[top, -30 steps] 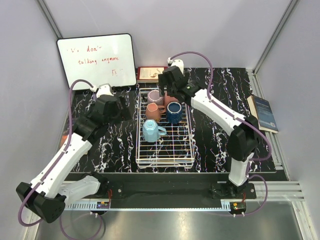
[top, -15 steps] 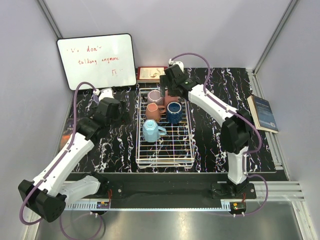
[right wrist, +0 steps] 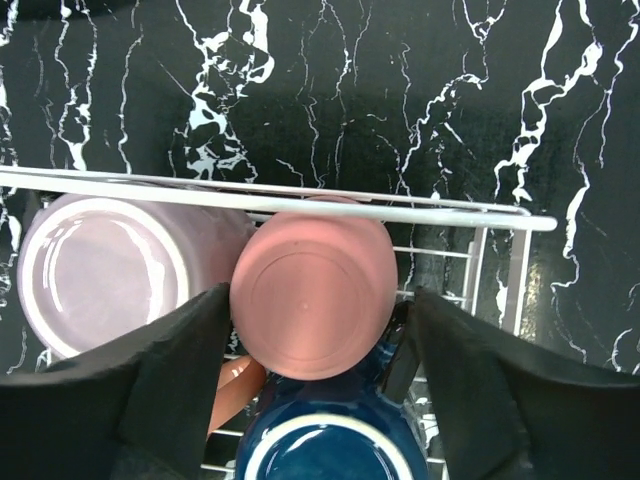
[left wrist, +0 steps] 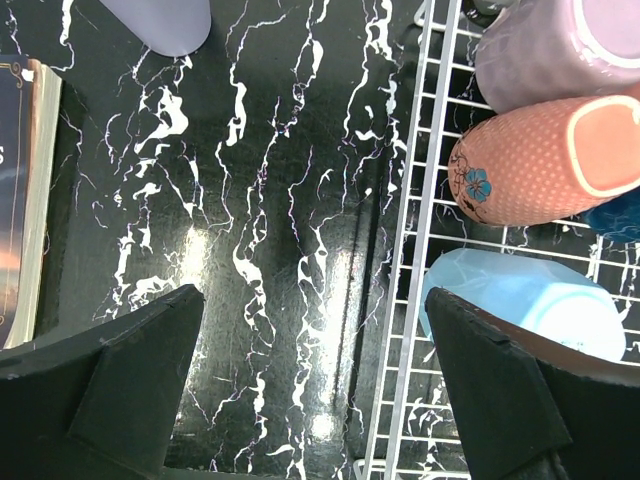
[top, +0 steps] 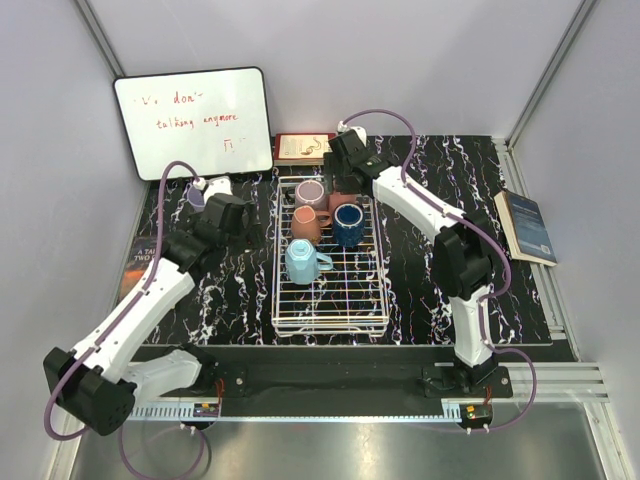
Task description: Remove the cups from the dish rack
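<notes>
The white wire dish rack (top: pixel 330 290) stands mid-table. It holds a mauve cup (top: pixel 309 191), a terracotta orange cup (top: pixel 306 223), a dark blue cup (top: pixel 348 224) and a light blue cup (top: pixel 301 262). A salmon pink cup (right wrist: pixel 313 300) sits upside down at the rack's far edge. My right gripper (right wrist: pixel 320 345) is open, with one finger on each side of this cup. My left gripper (left wrist: pixel 312 292) is open and empty over the table left of the rack (left wrist: pixel 420 250). A lavender cup (left wrist: pixel 160 20) stands on the table beyond it.
A whiteboard (top: pixel 193 122) leans at the back left. A book (top: pixel 303 147) lies behind the rack, another (top: pixel 530 226) at the right edge and a third (left wrist: pixel 20 200) at the table's left edge.
My right gripper has lowered at the rack's far edge and now straddles the salmon pink cup. My left arm has shifted slightly toward the rack.
</notes>
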{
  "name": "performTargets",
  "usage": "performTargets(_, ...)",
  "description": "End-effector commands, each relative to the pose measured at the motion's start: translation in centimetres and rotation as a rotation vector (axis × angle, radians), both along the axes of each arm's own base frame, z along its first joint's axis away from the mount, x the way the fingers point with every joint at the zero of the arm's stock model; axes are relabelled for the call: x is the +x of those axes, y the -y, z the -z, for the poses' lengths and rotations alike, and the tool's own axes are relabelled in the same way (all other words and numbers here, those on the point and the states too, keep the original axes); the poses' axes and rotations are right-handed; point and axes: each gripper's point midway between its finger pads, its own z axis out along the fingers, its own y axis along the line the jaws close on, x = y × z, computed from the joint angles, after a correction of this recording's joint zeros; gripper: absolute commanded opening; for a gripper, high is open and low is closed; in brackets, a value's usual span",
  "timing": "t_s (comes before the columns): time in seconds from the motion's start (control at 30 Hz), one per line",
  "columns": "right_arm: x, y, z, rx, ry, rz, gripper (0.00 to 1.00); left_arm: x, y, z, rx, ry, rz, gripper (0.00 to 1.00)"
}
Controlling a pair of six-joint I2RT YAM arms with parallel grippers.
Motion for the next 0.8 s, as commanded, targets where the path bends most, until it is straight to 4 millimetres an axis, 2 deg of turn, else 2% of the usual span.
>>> performTargets(0.0, 1.0, -0.4, -1.3, 0.039, 0.026, 0.001, 0.74, 0.6, 0.3, 0.2, -0.001, 0.011, -0.007, 0.99)
performTargets(0.03, 1.0, -0.3, -0.8, 0.035, 0.016, 0.002, 0.67, 0.6, 0.4, 0.2, -0.001, 0.011, -0.004, 0.99)
performTargets(0.07, 1.1, -0.2, -0.7, 0.035, 0.015, 0.004, 0.66, 0.6, 0.4, 0.2, -0.001, 0.009, -0.005, 0.99)
performTargets(0.37, 0.8, -0.2, 1.3, 0.034, -0.034, -0.003, 0.67, 0.5, 0.6, 0.7, 0.000, -0.008, 0.002, 0.99)
performTargets(0.43, 0.7, -0.2, 1.7, 0.034, -0.042, 0.001, 0.65, 0.5, 0.6, 0.9, 0.001, -0.011, 0.002, 0.99)
performTargets(0.47, 0.7, -0.2, 1.8, 0.030, -0.045, 0.001, 0.61, 0.5, 0.7, 0.9, -0.001, -0.011, 0.004, 0.99)
performTargets(0.5, 0.7, -0.1, 2.0, 0.027, -0.047, 0.002, 0.45, 0.5, 0.7, 0.9, 0.001, -0.013, 0.005, 0.99)
performTargets(0.57, 0.7, 0.1, 1.9, 0.028, -0.043, 0.015, 0.22, 0.5, 0.7, 1.1, 0.004, -0.018, 0.005, 0.99)
performTargets(0.6, 0.6, 0.1, 1.3, 0.032, -0.034, 0.015, 0.04, 0.5, 0.7, 1.1, 0.002, -0.017, 0.005, 0.99)
performTargets(0.63, 0.7, 0.2, 1.0, 0.033, -0.028, 0.019, 0.00, 0.5, 0.6, 1.0, 0.004, -0.014, 0.005, 0.99)
performTargets(0.77, 0.6, 0.3, -1.4, 0.050, 0.014, 0.015, 0.00, 0.7, 0.7, 0.7, 0.003, -0.006, 0.005, 0.99)
